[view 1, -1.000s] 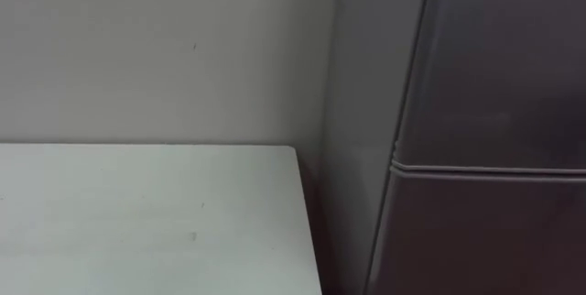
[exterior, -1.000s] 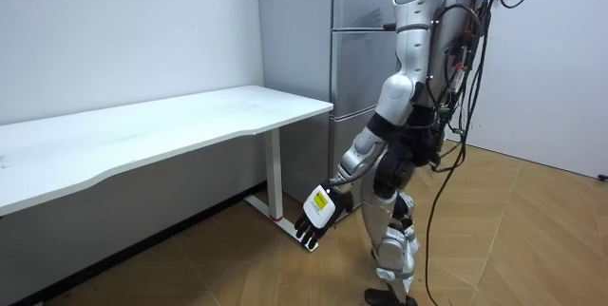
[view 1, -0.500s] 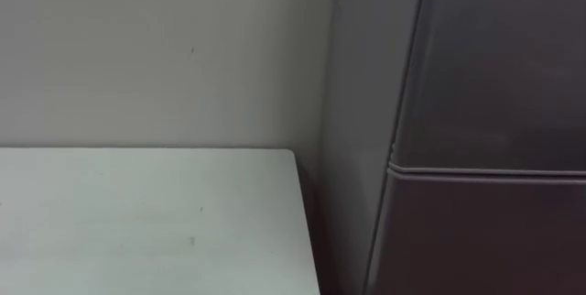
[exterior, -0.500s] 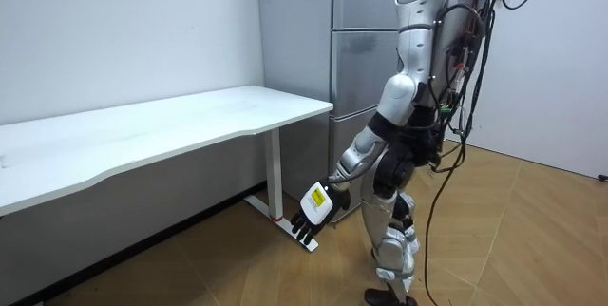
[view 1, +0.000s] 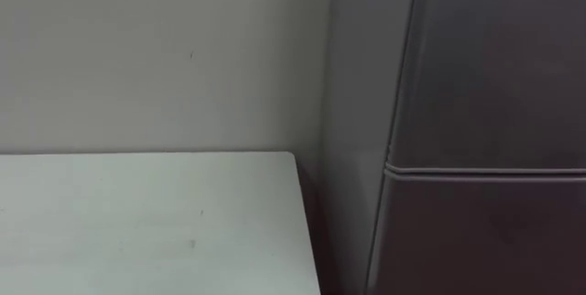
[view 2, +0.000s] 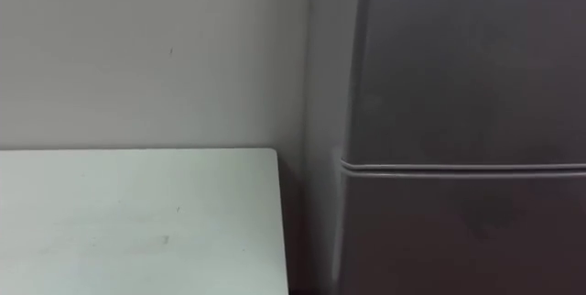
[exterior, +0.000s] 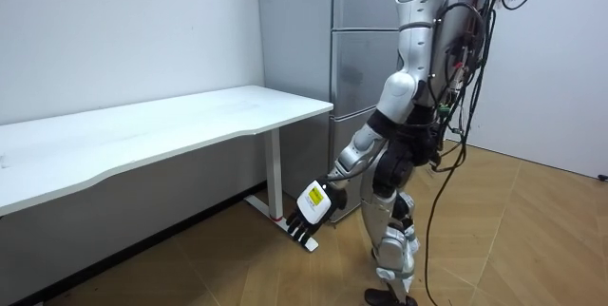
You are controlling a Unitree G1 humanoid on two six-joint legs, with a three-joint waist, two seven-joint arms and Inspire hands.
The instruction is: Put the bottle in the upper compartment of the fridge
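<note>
I stand close to the grey fridge, at the end of the white table. The upper fridge door is closed, and a seam divides it from the lower door. In the room view my left hand hangs low beside my leg at about knee height. Its fingers are straight, point down and hold nothing.
The white table's corner lies just left of the fridge's side wall, with a narrow dark gap between them. A pale wall stands behind the table. The wooden floor stretches out on the room view's right.
My left hand has swung a little toward the room view's left. The eye view has shifted slightly; the fridge and table have not moved.
</note>
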